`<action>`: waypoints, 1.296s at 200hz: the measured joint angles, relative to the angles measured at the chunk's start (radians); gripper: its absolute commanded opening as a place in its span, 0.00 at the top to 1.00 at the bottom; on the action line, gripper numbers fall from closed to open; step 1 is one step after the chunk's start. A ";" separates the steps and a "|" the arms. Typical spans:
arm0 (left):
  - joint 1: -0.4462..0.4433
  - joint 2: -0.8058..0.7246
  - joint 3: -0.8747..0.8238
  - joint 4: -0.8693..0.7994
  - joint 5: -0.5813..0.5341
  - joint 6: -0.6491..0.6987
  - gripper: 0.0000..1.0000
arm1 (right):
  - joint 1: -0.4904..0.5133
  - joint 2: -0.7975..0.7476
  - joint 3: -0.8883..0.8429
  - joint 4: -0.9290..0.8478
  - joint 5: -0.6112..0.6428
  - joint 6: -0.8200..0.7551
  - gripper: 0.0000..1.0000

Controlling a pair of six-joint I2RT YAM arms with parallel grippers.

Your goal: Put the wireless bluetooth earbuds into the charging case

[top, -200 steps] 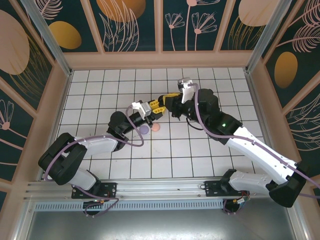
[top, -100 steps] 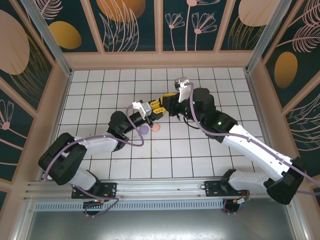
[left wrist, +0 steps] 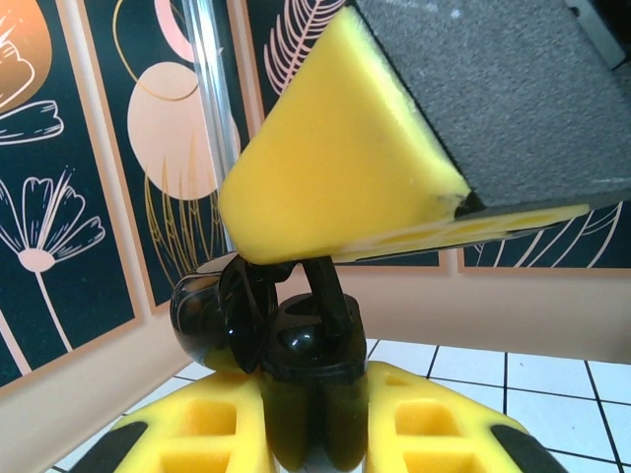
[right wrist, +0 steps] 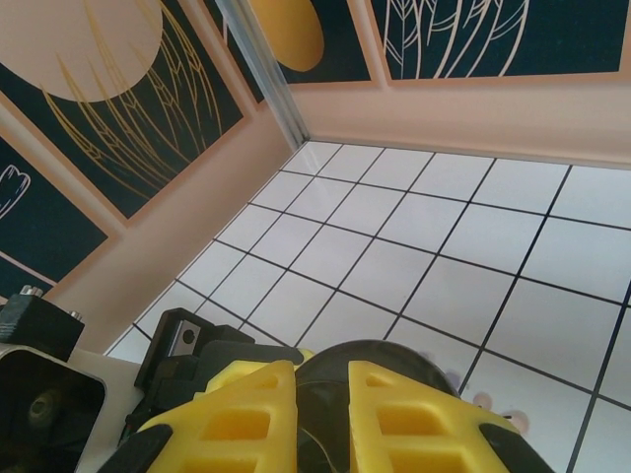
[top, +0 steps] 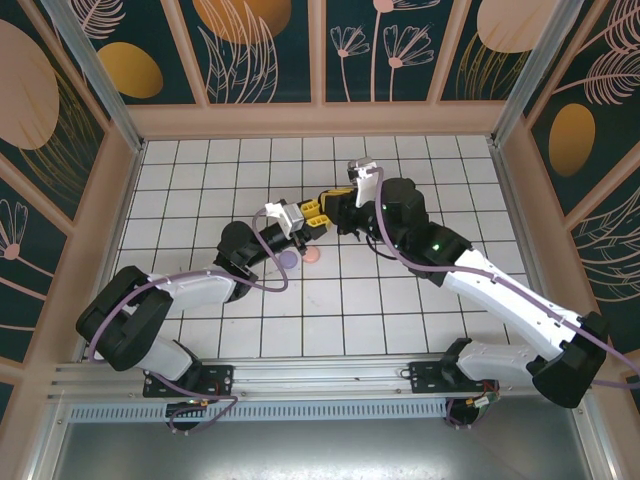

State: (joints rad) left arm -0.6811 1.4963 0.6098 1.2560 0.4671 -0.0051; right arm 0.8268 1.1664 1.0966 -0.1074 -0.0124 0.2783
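Left gripper point(left wrist: 314, 434) pinches an open glossy black charging case point(left wrist: 306, 350) above the white tiled table's point(top: 400, 300) middle; right gripper point(right wrist: 320, 379), clamped on a tiny black stemmed earbud point(left wrist: 327, 281), faces it, stem aimed into the case.

White tabletop point(top: 200, 170) with a dark grid; dark teal walls point(top: 255, 60) with peach leaves and flowers; yellow left gripper point(left wrist: 314, 386) and right gripper point(right wrist: 323, 379); glossy black case point(left wrist: 306, 340).

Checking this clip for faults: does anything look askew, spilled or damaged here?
Nothing looks spilled or damaged. The left gripper clamps a glossy black case, its lid apparently swung open sideways, and the right gripper crowds in close to it. A lilac disc and a pink disc lie loose on the table below.
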 measured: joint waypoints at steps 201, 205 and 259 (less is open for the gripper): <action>-0.005 -0.007 0.009 -0.033 -0.008 -0.026 1.00 | 0.007 0.002 0.047 -0.093 0.020 -0.052 0.36; -0.005 -0.007 0.009 -0.031 -0.008 -0.026 1.00 | 0.007 0.002 0.060 -0.099 0.025 -0.042 0.36; -0.005 -0.007 0.008 -0.024 -0.031 -0.032 1.00 | -0.037 -0.079 0.155 -0.149 0.110 0.045 0.32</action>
State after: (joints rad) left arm -0.6865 1.4891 0.6178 1.2316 0.4366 -0.0368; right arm 0.7902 1.0878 1.2518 -0.2565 0.0978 0.3229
